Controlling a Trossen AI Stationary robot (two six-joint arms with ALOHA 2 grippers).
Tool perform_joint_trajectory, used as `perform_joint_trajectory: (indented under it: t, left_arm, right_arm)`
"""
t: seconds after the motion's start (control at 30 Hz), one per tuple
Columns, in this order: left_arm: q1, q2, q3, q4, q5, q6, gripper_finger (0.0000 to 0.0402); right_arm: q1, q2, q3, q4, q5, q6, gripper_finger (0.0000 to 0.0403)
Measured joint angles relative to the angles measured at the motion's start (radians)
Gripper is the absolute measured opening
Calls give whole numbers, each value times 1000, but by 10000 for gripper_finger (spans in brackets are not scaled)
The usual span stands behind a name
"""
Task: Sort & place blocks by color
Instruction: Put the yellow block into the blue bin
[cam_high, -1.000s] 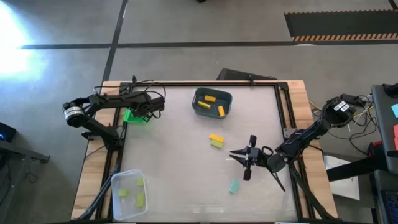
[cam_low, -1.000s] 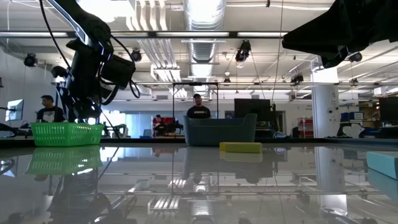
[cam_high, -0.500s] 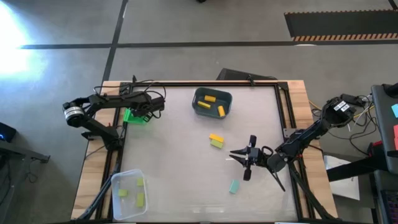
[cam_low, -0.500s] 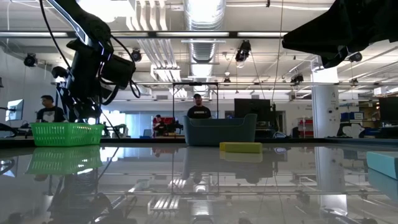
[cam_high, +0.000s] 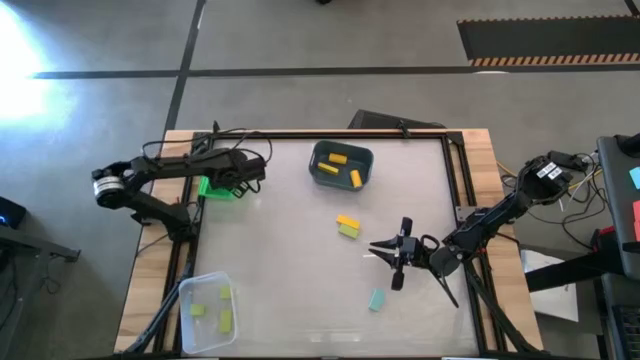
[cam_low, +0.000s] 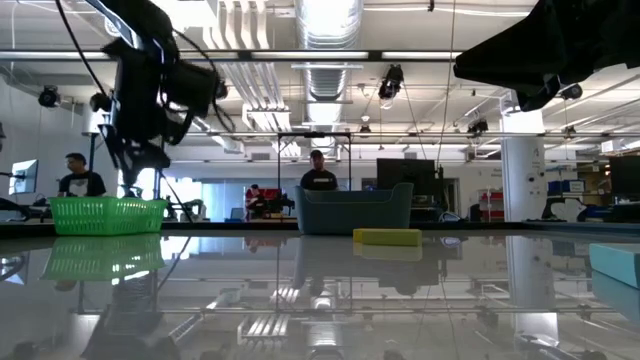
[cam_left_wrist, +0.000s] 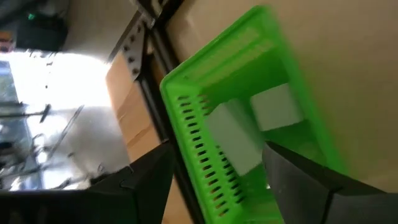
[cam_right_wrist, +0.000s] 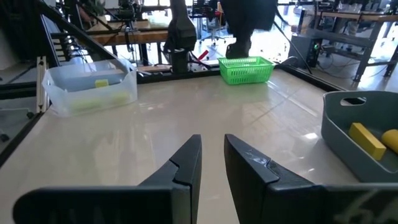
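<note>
Nearest the desk's (cam_high: 300, 300) front edge, a teal block (cam_high: 376, 299) lies loose, and the clear bin (cam_high: 207, 310) at the front left corner holds lime-green blocks (cam_high: 224, 319). Just behind the teal block, the right gripper (cam_high: 385, 250) hangs unmoved, its fingers (cam_right_wrist: 186, 163) parted by a narrow gap with nothing between them. Farther back, a yellow block (cam_high: 347, 220) and a lime-green one (cam_high: 348, 231) lie touching, mid-desk. The grey bin (cam_high: 341, 165) near the back edge holds yellow blocks (cam_high: 336, 157). The change is at the back left: the left gripper (cam_high: 250, 172), over the bright green basket (cam_high: 220, 186), has risen a little in the last second, seen in the low view as its dark mass sitting higher above the basket. Its fingers (cam_left_wrist: 152, 180) stand wide apart and empty, and pale blocks (cam_left_wrist: 277, 106) lie inside the basket. That looks like a drop-off just finished there, with three blocks left to sort.
</note>
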Motion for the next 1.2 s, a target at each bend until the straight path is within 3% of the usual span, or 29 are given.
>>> perform_joint_trajectory:
  t: [0.3, 0.6, 0.8, 0.93, 1.1, 1.2]
  left_arm:
    - [-342, -144, 53, 157, 9, -4, 226]
    - [-717, -175, -1, 624, -35, 29, 226]
    - [-859, -106, -58, 980, -71, 93, 226]
    - [-904, -47, -76, 1177, -70, 220, 226]
    - [-909, 0, -76, 1321, -52, 392, 226]
    - [-908, 10, -76, 1384, -51, 427, 226]
  right_arm:
    - [0, 0, 0, 0, 0, 52, 59]
    - [-23, -1, 0, -2, 60, 114, 59]
    - [-85, -1, 45, -111, 37, 77, 59]
    - [-170, -1, 142, -350, -77, 0, 59]
    - [-317, -1, 281, -728, -328, -28, 58]
    - [-390, -1, 326, -843, -431, -23, 58]
